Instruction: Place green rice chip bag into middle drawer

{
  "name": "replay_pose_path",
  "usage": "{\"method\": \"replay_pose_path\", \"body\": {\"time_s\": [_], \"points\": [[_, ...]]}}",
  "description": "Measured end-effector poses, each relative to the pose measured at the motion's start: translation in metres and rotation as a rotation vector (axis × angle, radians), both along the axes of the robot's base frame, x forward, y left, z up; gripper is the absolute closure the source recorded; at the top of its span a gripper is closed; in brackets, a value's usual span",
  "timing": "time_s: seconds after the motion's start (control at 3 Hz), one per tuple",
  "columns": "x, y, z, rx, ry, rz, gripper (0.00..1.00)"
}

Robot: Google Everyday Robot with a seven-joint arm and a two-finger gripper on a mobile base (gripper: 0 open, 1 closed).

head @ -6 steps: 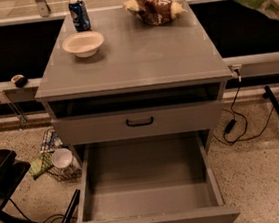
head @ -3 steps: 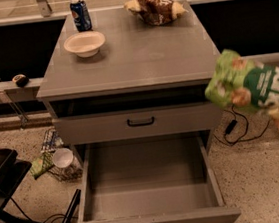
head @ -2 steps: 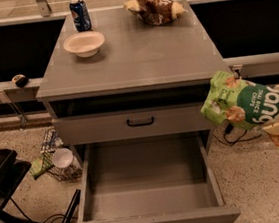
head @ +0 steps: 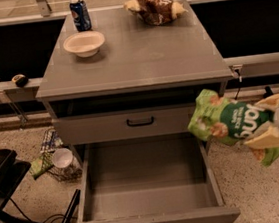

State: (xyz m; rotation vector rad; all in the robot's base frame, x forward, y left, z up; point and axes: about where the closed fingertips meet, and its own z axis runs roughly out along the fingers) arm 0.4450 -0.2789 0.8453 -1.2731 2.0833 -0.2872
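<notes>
So the green rice chip bag [head: 227,120] has come down from up beside the cabinet top and slid left. It now hangs just off the right edge of the open middle drawer [head: 147,180], above its side wall and not over the floor yet. The gripper [head: 266,120] is at the far right, with its two tan fingers [head: 265,138] pinched on the bag's right end.

I'd say carry it further left until the whole bag is over the bare floor, then go lower before letting go. It's puffy, so dropped from this height it could catch on the wall or tip out. Also watch the closed drawer front [head: 131,124] above.
</notes>
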Motion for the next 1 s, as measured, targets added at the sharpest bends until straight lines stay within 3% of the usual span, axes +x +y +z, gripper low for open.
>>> {"method": "replay_pose_path", "body": {"time_s": [0.67,1.0], "points": [[0.019,0.093,-0.166,0.124,0.238,0.079,1.00],[0.039,0.135,-0.226,0.158,0.335,0.102,1.00]]}}
